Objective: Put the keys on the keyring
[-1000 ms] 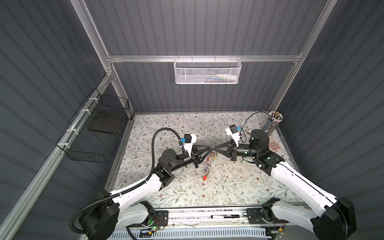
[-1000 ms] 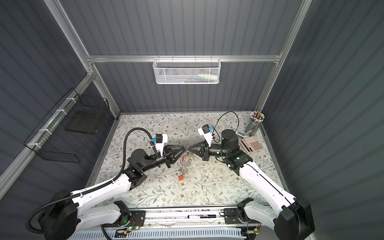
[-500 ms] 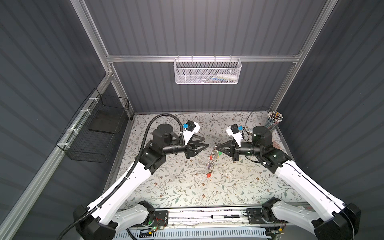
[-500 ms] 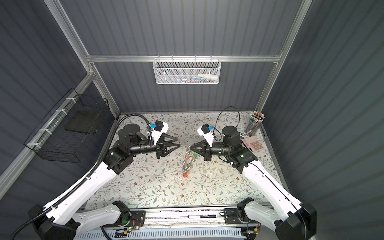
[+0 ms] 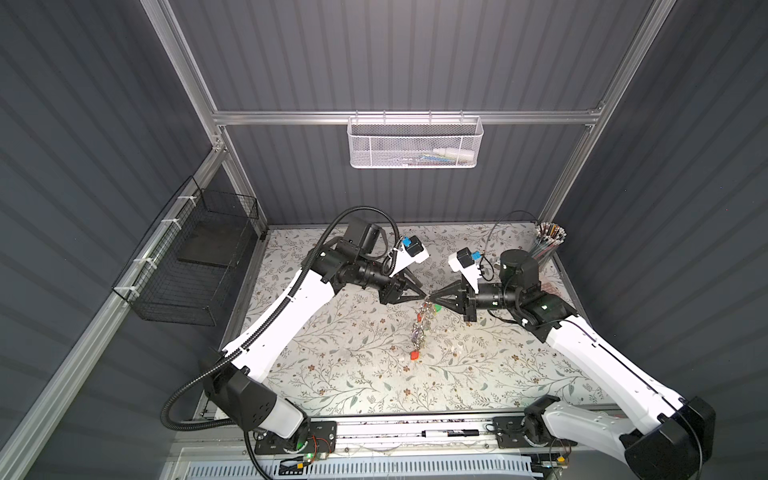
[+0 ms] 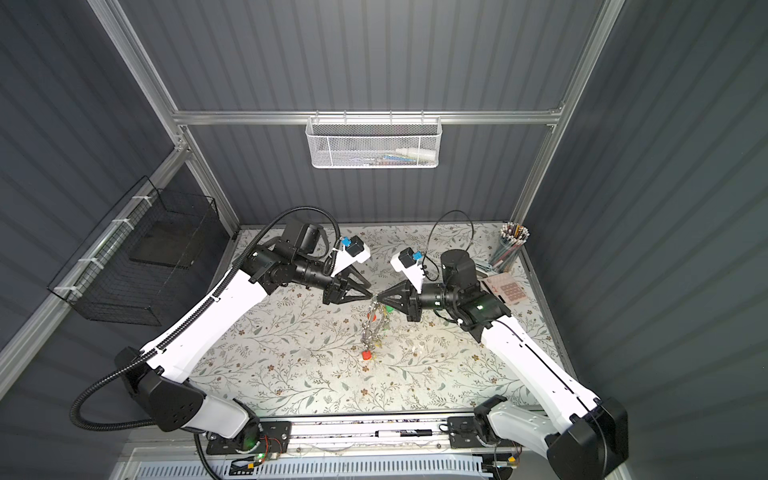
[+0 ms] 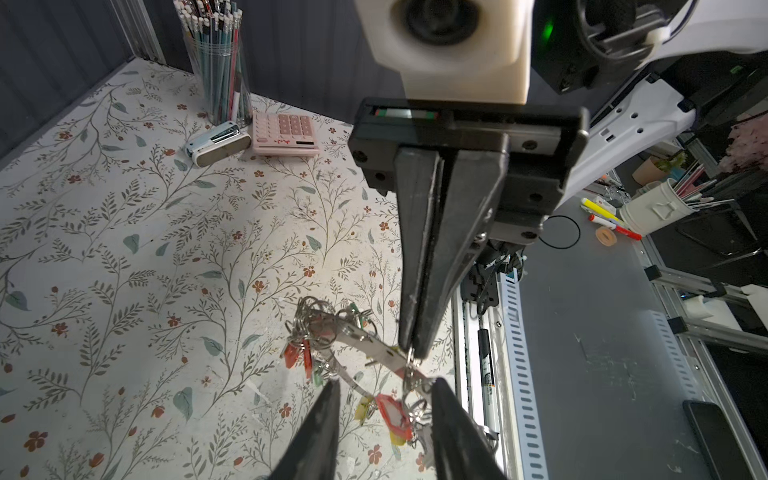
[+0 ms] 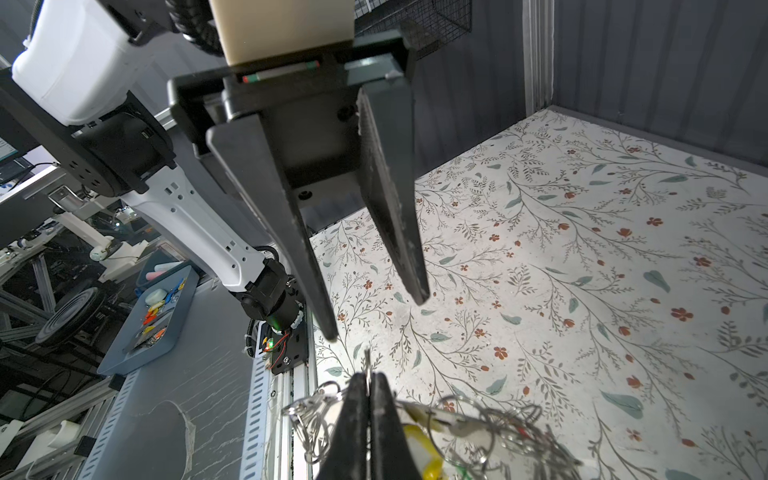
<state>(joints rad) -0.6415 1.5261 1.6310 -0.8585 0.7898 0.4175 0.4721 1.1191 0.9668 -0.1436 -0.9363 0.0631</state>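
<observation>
The keyring (image 7: 365, 343), a flat grey hoop crowded with small split rings, hangs above the floral table in both top views (image 5: 420, 326) (image 6: 374, 328). My right gripper (image 8: 368, 378) is shut on a thin split ring at the top of it, also visible in the left wrist view (image 7: 411, 353). Keys with red (image 7: 392, 415), yellow (image 8: 419, 453) and green tags dangle from it; a red tag (image 5: 414, 355) is lowest. My left gripper (image 7: 385, 381) is open, its fingertips nearly touching the right gripper's tip (image 5: 432, 298), with nothing gripped.
A pencil cup (image 5: 550, 241), a pink calculator (image 7: 286, 133) and a small white device (image 7: 216, 143) stand at the back right. A white mesh basket (image 5: 415, 141) hangs on the back wall, a black wire basket (image 5: 195, 266) on the left wall. A marker (image 5: 449, 433) lies on the front rail.
My left gripper drew back to the left away from the keyring, then came in again to meet the right gripper's tip. The right gripper kept its hold and barely moved.
</observation>
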